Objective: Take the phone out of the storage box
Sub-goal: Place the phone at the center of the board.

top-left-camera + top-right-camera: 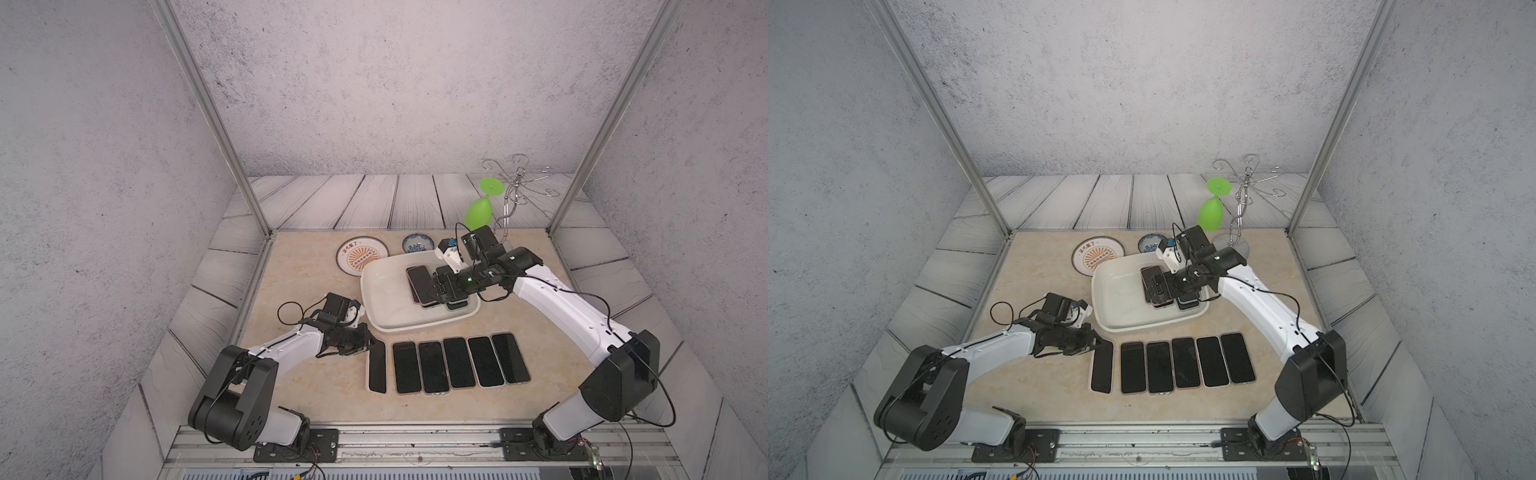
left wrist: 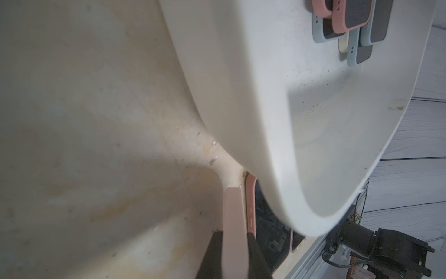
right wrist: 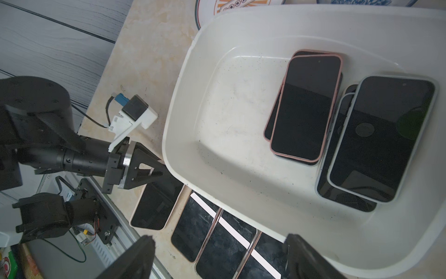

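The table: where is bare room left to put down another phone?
Bare table lies left of the tray, between the plate and the left arm, and in front of the phone row. The tray's left half is bare; its right half, with stacked phones, is crowded.

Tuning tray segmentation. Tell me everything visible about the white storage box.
The storage box is a shallow white tray, plastic by its look, with rounded corners and a raised, flared rim. Its floor is dotted with dark specks and bare on one side; on the other, cased phones lie screen-up in two overlapping piles. It sits flat on the beige table, just beyond a row of phones. The open right hand hovers over the piles.
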`<state>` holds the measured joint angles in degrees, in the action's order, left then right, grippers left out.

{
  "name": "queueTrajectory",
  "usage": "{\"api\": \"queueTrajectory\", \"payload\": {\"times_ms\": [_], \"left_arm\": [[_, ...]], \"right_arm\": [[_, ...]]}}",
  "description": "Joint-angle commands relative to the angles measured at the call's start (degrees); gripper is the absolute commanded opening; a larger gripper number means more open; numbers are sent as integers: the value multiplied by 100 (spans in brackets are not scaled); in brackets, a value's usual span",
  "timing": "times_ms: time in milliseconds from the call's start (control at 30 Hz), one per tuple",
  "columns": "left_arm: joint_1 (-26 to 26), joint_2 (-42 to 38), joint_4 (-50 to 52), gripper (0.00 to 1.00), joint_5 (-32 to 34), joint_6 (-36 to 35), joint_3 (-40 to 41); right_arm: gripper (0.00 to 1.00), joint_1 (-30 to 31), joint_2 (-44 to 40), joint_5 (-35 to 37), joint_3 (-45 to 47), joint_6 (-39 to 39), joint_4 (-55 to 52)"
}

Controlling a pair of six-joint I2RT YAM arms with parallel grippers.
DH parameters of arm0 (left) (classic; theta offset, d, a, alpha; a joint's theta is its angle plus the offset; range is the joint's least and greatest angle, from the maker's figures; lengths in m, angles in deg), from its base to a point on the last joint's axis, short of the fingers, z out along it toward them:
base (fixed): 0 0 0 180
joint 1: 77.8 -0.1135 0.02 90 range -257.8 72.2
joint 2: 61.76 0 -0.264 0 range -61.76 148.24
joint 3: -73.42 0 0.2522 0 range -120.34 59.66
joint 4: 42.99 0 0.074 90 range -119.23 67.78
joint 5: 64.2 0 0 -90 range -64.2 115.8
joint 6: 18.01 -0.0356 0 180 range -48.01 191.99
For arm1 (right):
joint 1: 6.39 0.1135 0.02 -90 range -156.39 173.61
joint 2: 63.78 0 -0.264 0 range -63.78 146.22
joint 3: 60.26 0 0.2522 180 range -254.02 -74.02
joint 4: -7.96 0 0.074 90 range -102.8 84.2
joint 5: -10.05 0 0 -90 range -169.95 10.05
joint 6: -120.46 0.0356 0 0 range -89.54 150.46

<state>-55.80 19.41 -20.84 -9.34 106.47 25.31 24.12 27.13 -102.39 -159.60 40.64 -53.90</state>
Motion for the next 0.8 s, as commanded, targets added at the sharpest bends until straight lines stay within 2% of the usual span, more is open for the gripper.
{"api": "queueTrajectory", "payload": {"times_ms": [0,467,633,700,733,767], "left_arm": [[76,166,-628,0,10,220,257],[85,456,-2011,0,53,1028,767],[94,698,-2296,0,42,1067,913],[94,808,-2389,0,13,1112,982],[94,836,-2322,6,47,1076,983],[94,863,-2229,16,81,1047,991]], "right_arm": [[90,-23,245,-68,46,-112,-121],[90,-22,666,-75,60,-112,-105],[90,-25,807,-39,-4,-136,-104],[91,-22,940,180,-104,-80,-148],[91,-19,1019,344,-185,-52,-191],[91,-19,1129,542,-302,-21,-273]]}}
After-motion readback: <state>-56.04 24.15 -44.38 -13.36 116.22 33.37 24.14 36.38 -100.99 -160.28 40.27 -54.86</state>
